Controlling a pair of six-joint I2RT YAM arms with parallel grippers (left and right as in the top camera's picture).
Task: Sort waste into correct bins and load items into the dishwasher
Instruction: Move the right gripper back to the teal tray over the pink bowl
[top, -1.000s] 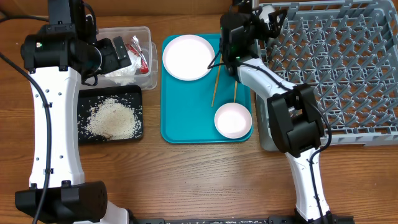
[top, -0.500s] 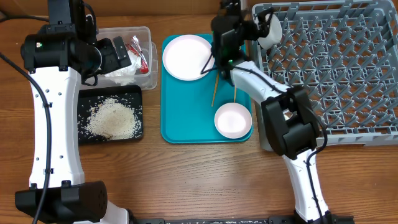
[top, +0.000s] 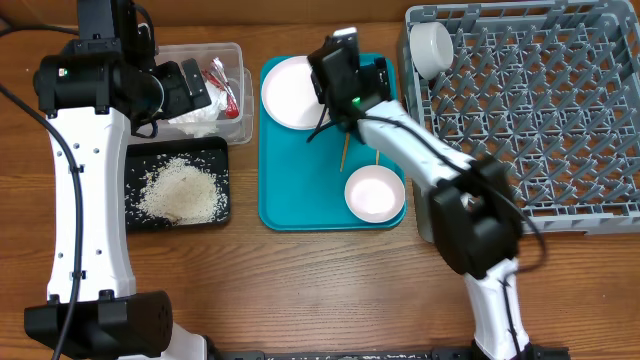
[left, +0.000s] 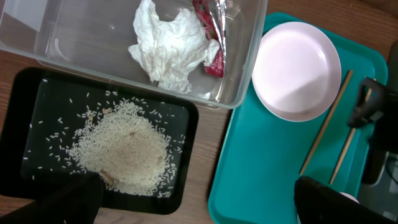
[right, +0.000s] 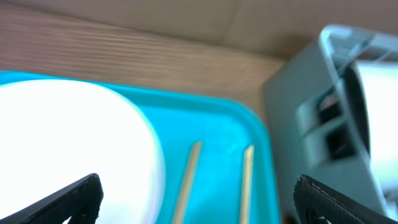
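1. Wooden desk (top: 320, 290), under everything.
2. Grey dish rack (top: 540, 110), at the far right of the desk, with a small white cup (top: 432, 45) in its far-left corner.
3. Teal tray (top: 300, 190), in the middle, just left of the dish rack.
4. Clear tub (left: 249, 56), far left of the teal tray; black tray (top: 135, 222) just in front of the tub.
5. White plate (top: 290, 95), at the far-left end of the teal tray.
6. White bowl (top: 375, 193), at the near-right corner of the teal tray, empty.
7. Left gripper (left: 198, 198), above the clear tub, jaws spread wide, nothing held.
8. Right gripper (right: 199, 202), over the far part of the teal tray beside the plate, jaws spread wide, nothing held.
9. Two wooden chopsticks (left: 326, 121), side by side on the teal tray, right of the plate, partly under the right arm.
10. Crumpled tissue (left: 171, 46), inside the clear tub.
11. Red-and-white wrapper (left: 211, 31), touching the tissue, in the tub.
12. Rice grains (top: 180, 192), heaped in the black tray, with strays around the heap.
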